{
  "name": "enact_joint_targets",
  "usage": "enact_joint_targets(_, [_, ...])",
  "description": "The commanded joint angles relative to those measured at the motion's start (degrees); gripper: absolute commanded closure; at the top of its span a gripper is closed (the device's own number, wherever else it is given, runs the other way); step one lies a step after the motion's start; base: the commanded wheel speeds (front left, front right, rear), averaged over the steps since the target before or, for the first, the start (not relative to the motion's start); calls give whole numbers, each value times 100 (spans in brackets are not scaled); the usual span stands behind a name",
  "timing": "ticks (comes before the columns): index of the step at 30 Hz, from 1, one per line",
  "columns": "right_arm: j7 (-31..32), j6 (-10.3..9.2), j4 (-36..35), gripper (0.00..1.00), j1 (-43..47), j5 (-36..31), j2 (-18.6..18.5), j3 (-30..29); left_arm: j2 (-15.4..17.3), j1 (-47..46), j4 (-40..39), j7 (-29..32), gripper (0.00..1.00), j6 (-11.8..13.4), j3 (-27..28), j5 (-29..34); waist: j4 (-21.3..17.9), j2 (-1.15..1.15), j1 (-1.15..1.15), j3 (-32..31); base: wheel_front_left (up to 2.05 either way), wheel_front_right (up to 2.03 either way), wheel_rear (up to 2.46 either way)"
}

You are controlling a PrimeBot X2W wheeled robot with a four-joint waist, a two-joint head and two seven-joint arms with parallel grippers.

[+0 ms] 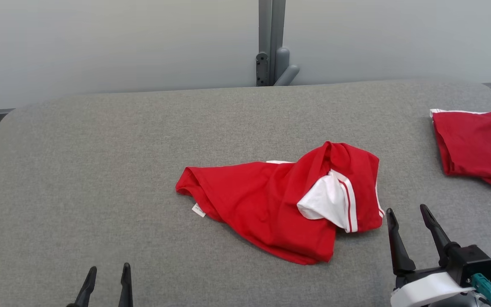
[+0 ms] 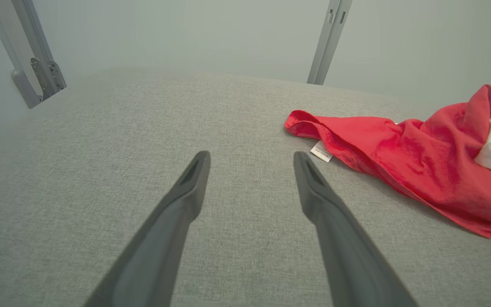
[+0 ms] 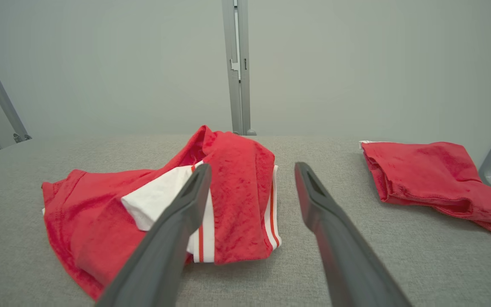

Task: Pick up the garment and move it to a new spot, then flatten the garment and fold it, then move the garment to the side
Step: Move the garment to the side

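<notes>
red garment [image 1: 271,204] just left of r end effector [image 1: 405,208], right of l end effector [image 1: 109,267]; both released, empty

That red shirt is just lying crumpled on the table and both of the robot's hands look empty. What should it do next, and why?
Probably ease the right gripper forward and a little to its left onto the crumpled garment at its striped edge, then close. Its fingers stand open and empty just beside that edge, while the left gripper, also open, sits farther off.
</notes>
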Motion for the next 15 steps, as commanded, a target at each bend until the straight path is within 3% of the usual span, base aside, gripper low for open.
enact_joint_targets(1, [-16, -2, 50, 0, 102, -3, -12, -10, -119, 184, -39, -15, 0, -139, 241, 134, 78, 21, 0, -59, 0, 0, 0])
enact_joint_targets(7, [-16, -2, 151, 0, 169, 46, -13, -13, -460, 380, -48, -16, 0, -551, 818, 536, 113, 21, 0, -84, 0, 0, 0])
enact_joint_targets(15, [-16, -3, 188, 0, 140, 72, -13, 22, -745, 352, 25, -16, 0, -808, 1264, 907, 60, 21, 0, -92, 0, 0, 0])
